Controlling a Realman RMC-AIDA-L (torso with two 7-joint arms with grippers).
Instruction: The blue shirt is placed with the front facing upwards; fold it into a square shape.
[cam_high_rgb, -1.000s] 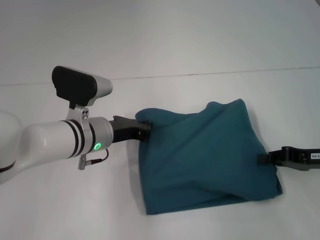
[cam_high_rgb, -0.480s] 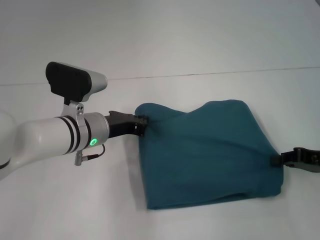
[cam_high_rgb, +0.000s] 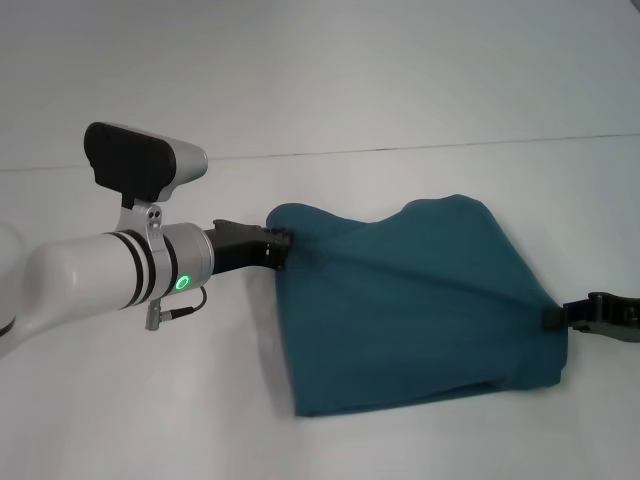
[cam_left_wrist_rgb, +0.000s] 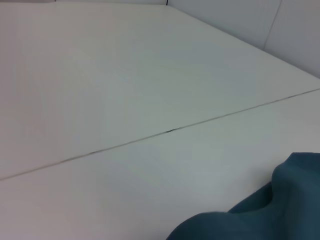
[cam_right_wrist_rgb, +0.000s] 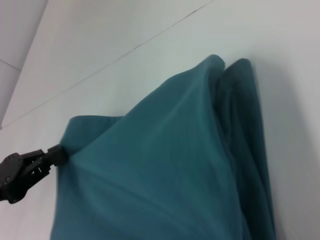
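The blue shirt (cam_high_rgb: 410, 310) lies folded on the white table, a plain teal surface up, no lettering showing. It is pulled taut between my two grippers. My left gripper (cam_high_rgb: 283, 250) is shut on the shirt's far left corner. My right gripper (cam_high_rgb: 552, 318) is shut on the shirt's right edge. A taut crease runs between the two grips. The right wrist view shows the shirt (cam_right_wrist_rgb: 165, 170) and the left gripper (cam_right_wrist_rgb: 52, 156) pinching its corner. The left wrist view shows only a bit of shirt (cam_left_wrist_rgb: 265, 215).
The white table (cam_high_rgb: 150, 400) has a thin seam (cam_high_rgb: 400, 150) running across behind the shirt. The left arm's white forearm (cam_high_rgb: 100, 280) with its black camera housing (cam_high_rgb: 125, 165) reaches over the table's left part.
Both grippers have moved outward, left one to the left and right one to the right, pulling the shirt wider and tauter. The upper fold has flattened.
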